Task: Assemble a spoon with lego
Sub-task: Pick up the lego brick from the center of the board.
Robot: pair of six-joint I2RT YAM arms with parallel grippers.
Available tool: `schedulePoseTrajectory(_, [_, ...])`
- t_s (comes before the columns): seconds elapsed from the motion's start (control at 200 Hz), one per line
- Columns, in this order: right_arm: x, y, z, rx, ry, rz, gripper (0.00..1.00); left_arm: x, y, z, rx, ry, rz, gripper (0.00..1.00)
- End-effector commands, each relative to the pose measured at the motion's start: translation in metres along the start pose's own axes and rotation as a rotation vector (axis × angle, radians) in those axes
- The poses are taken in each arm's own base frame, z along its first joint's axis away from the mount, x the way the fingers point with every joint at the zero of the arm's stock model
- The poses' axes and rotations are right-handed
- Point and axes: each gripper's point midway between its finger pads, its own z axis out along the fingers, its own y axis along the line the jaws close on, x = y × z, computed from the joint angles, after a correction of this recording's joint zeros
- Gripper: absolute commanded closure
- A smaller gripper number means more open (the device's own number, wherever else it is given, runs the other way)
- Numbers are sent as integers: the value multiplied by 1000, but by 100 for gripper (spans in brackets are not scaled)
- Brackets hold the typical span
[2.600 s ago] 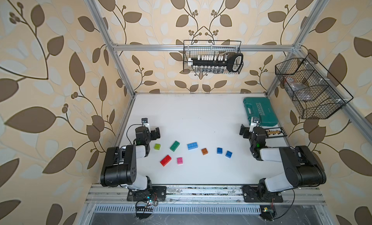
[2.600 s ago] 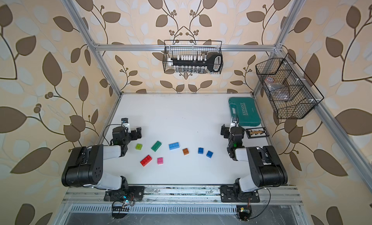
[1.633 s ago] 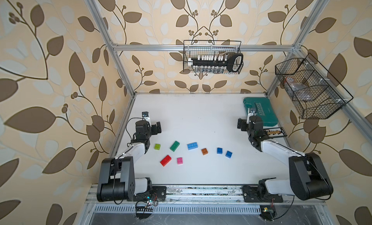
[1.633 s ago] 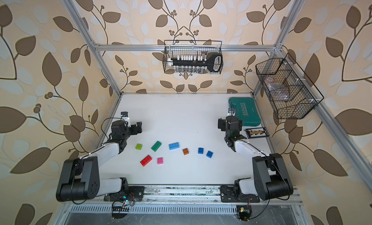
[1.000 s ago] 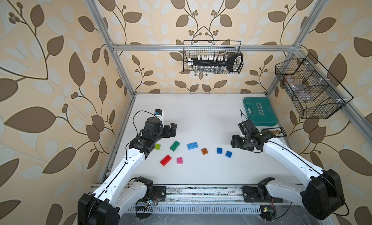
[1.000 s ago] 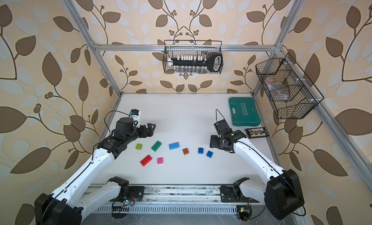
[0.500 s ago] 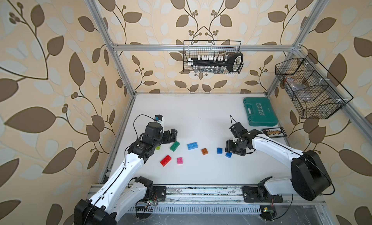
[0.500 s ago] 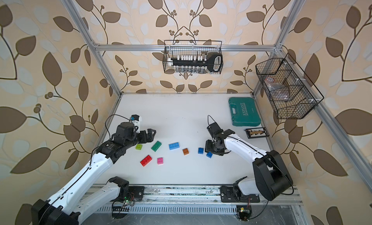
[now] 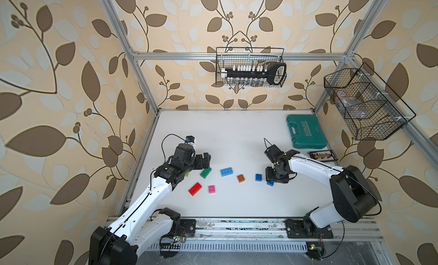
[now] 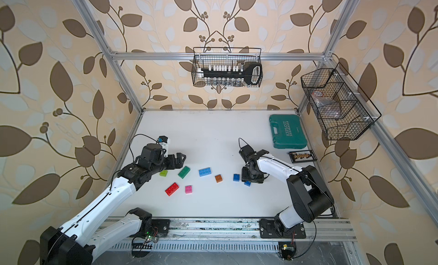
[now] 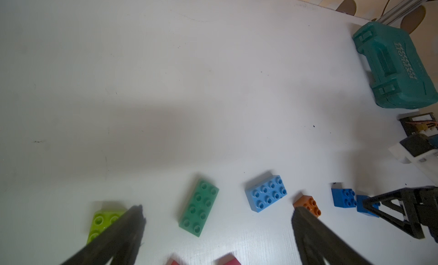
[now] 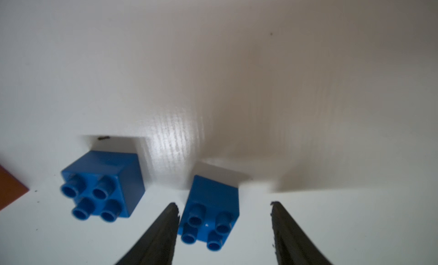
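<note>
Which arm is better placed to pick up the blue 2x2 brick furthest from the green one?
Right. The right claw is open and straddles that blue brick, one fingertip on each side. The left claw hangs open by the green brick, toward the row's other end.

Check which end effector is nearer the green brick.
Left. The left end effector sits beside the green brick; the right end effector is farther off, around a blue brick.

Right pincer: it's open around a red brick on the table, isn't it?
No, the brick is blue, not red. The right wrist view shows the right pincer open around it on the table.
</note>
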Motion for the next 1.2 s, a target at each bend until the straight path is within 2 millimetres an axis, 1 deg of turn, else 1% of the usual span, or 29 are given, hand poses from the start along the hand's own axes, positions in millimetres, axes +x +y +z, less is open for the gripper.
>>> schedulePoseTrajectory(0.0, [-1, -10, -8, 58, -12, -36, 40, -13, -7, -4, 6, -31, 4, 1])
schedulePoseTrajectory(0.14, [0, 3, -10, -24, -26, -44, 47, -10, -13, -3, 20, -16, 15, 1])
schedulePoseTrajectory(0.235, [1, 3, -8, -26, -18, -45, 53, -4, -17, -1, 33, 4, 28, 1])
schedulePoseTrajectory(0.31, [2, 5, -6, -31, -7, -45, 55, -1, -19, -1, 42, 8, 33, 1])
schedulePoseTrajectory(0.445, [6, 6, -2, -34, 16, -38, 55, 3, -21, -1, 43, 19, 38, 1])
schedulePoseTrajectory(0.655, [8, 6, 1, -38, 25, -36, 57, 5, -26, 1, 45, 26, 53, 1])
schedulePoseTrajectory(0.9, [11, 2, 7, -8, 46, -35, 59, 11, -34, 4, 52, 44, 81, 1])
schedulePoseTrajectory(1.085, [11, 2, 8, -8, 45, -34, 66, 17, -40, 5, 66, 56, 104, 1])
schedulePoseTrajectory(1.195, [12, 0, 9, 0, 54, -39, 73, 21, -46, 5, 88, 62, 125, 1])
